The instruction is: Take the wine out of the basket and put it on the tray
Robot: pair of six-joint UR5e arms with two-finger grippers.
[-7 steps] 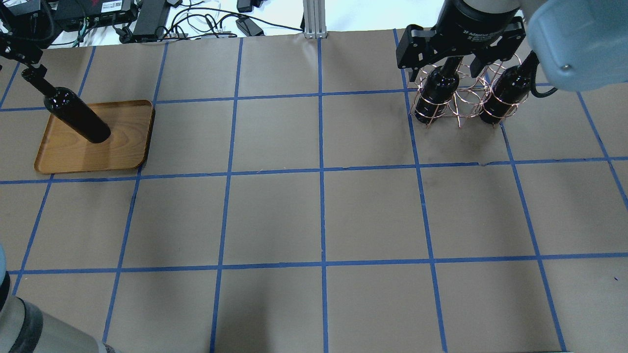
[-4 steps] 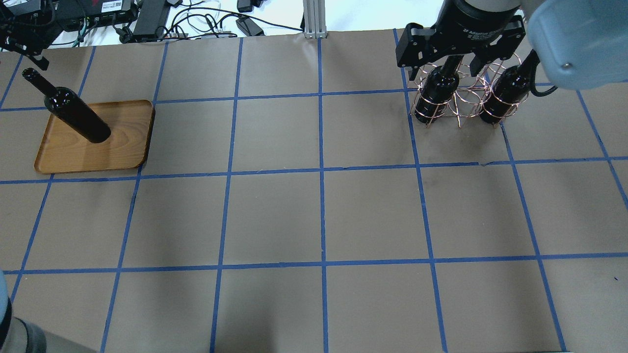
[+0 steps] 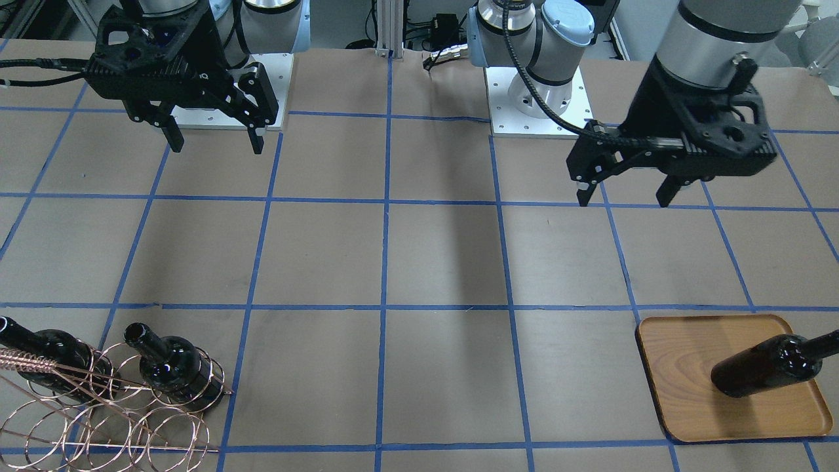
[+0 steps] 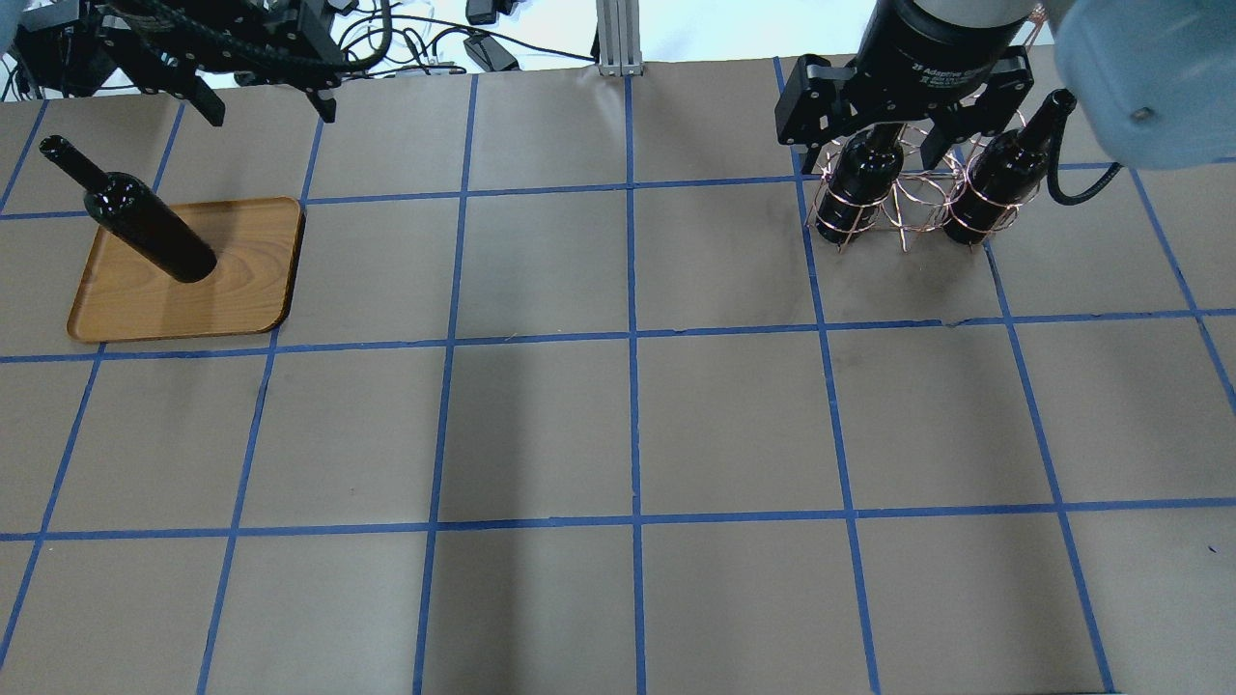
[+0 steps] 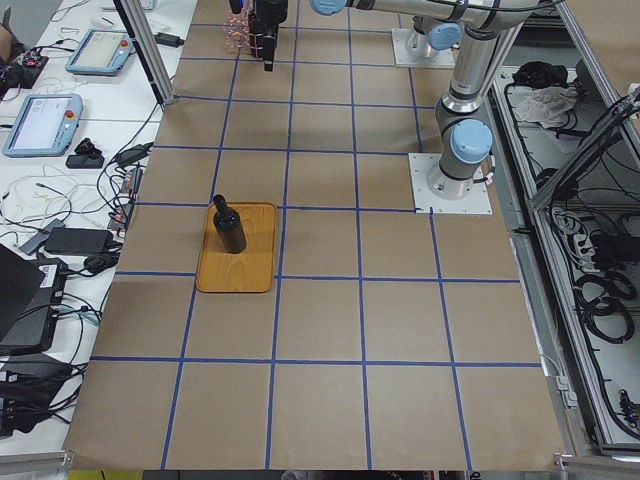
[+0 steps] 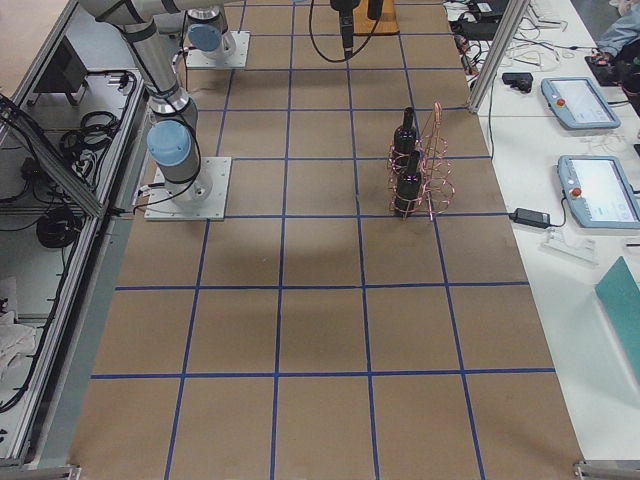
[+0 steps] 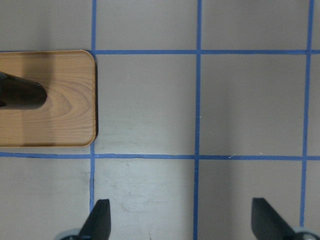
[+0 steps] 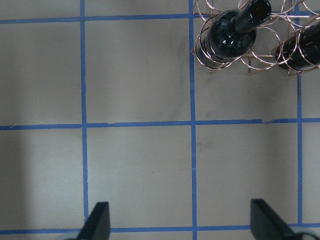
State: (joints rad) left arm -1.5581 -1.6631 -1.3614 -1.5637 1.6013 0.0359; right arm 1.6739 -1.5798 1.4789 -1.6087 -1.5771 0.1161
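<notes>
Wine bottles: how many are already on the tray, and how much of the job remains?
Done: the placed bottle stands upright on the tray. In hand: nothing; the left tool and the right tool are both open and empty. Left: two more, the inner bottle and the outer bottle, wait in the basket.

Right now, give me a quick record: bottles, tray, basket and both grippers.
tray: wooden, one wine bottle standing on it
basket: copper wire, two bottles upright inside
left gripper: open, empty, apart from the tray
right gripper: open, empty, apart from the basket
</notes>
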